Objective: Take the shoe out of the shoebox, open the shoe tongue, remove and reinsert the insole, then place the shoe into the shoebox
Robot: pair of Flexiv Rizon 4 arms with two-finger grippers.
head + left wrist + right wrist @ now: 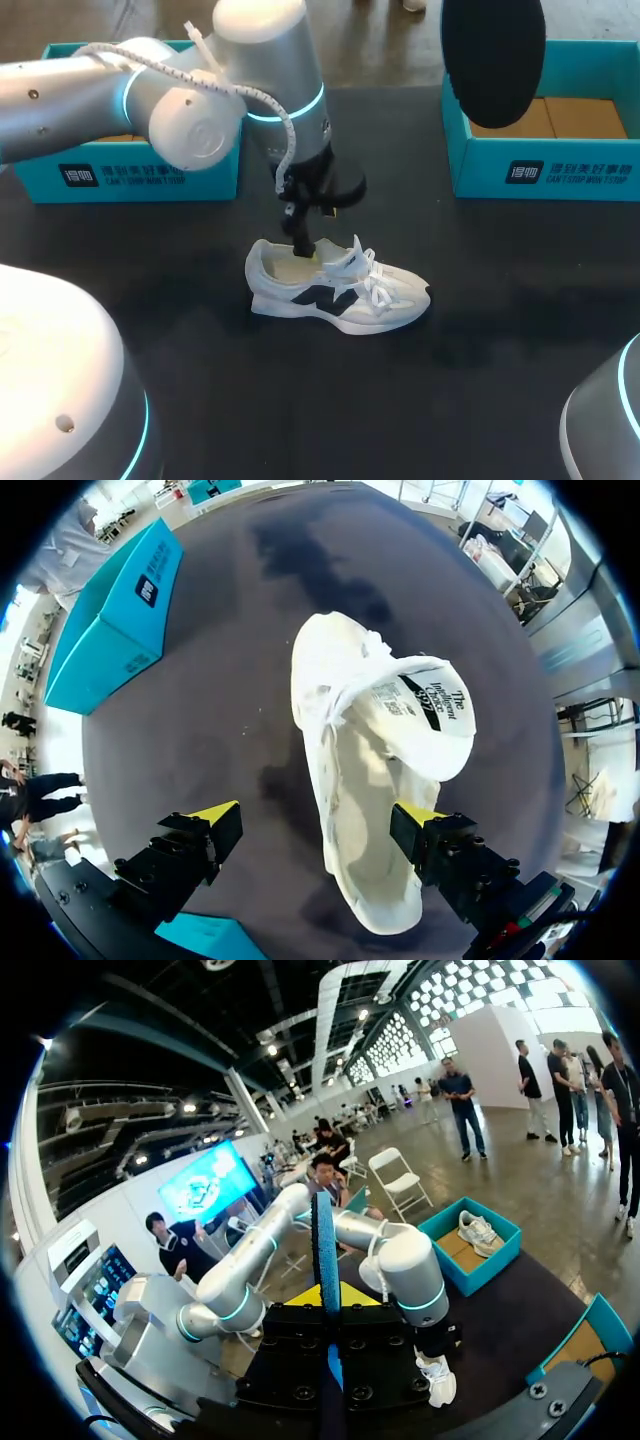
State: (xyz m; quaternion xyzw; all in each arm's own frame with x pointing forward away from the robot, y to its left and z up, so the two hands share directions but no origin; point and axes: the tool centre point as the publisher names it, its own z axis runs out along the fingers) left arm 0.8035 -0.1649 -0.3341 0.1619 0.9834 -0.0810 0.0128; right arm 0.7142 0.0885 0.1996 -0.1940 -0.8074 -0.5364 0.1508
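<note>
Left claw [318,815] is spread wide, holding nothing. The white shoe [340,290] lies on the worktop [520,330] right under it, heel opening at 1 fingertip [420,815]. Right claw [325,1295] is clamped on the dark insole [323,1230].

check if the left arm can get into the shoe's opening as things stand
Probably yes. The left tool hangs open right over the heel end of the shoe. The tongue is pulled back and nothing covers the opening; the right tool holds the insole well clear.
</note>
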